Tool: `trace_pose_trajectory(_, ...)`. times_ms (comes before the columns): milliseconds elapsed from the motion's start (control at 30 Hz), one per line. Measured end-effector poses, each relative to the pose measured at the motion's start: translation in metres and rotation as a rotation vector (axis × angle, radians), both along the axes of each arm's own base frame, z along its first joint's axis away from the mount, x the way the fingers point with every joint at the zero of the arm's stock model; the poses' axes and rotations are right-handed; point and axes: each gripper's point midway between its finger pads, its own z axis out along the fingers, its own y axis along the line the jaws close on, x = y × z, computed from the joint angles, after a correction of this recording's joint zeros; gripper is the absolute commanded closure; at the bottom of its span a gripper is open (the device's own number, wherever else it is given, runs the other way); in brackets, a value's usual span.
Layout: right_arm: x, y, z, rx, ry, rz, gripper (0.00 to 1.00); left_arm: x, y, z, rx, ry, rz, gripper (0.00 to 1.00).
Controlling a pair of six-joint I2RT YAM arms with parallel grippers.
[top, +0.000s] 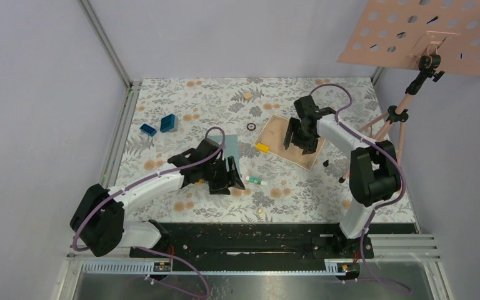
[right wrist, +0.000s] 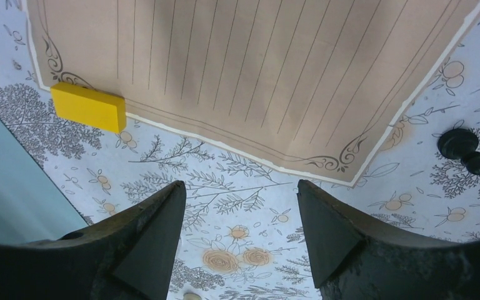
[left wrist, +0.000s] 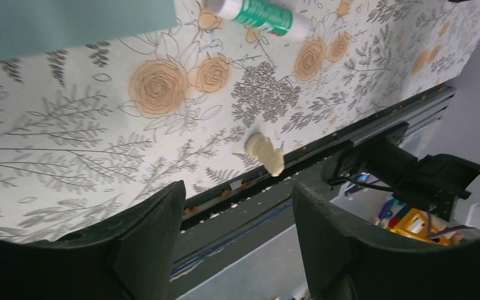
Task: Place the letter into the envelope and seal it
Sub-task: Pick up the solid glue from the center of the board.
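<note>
Hovering your right hand (right wrist: 239, 187), open and empty, over the letter (right wrist: 256, 75), you're on the pickup. Your left hand (left wrist: 237, 187) hangs open by the envelope (left wrist: 69, 19); next, grasp the glue stick with it.

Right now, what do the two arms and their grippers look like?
Both the left arm and right arm have white link shells between bulky black joint housings. A purple cable loops along each. The left gripper and right gripper each carry two matte black wedge-shaped fingers. No markings show.
</note>
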Motion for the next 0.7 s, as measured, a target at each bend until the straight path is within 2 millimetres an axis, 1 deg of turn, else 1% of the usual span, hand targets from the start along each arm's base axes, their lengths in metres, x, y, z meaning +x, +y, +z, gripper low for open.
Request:
trace_pose_trajectory(67, -0.003, 0.000, 0.003, 0.009, -0.016, -0.005, 0.26, -0.003, -0.008, 0.000, -0.009, 0.033, 0.035, 0.36)
trace_pose_trajectory(200, -0.008, -0.001, 0.005, 0.027, -0.036, -0.008, 0.26, -0.008, -0.027, -0.002, 0.000, 0.086, 0.084, 0.27)
trace_pose_trajectory(300, -0.014, 0.000, 0.006, 0.038, -0.037, -0.004, 0.26, -0.010, -0.042, -0.008, 0.028, 0.113, 0.116, 0.27)
trace_pose_trajectory(400, -0.019, -0.002, 0.007, 0.040, -0.042, -0.003, 0.26, -0.010, -0.054, -0.018, 0.063, 0.146, 0.152, 0.29)
trace_pose_trajectory(533, -0.025, -0.003, 0.012, 0.049, -0.055, 0.004, 0.26, -0.004, -0.060, -0.032, 0.114, 0.169, 0.227, 0.33)
trace_pose_trajectory(700, -0.032, -0.002, 0.021, 0.072, -0.081, 0.021, 0.25, 0.014, -0.063, -0.047, 0.165, 0.180, 0.345, 0.34)
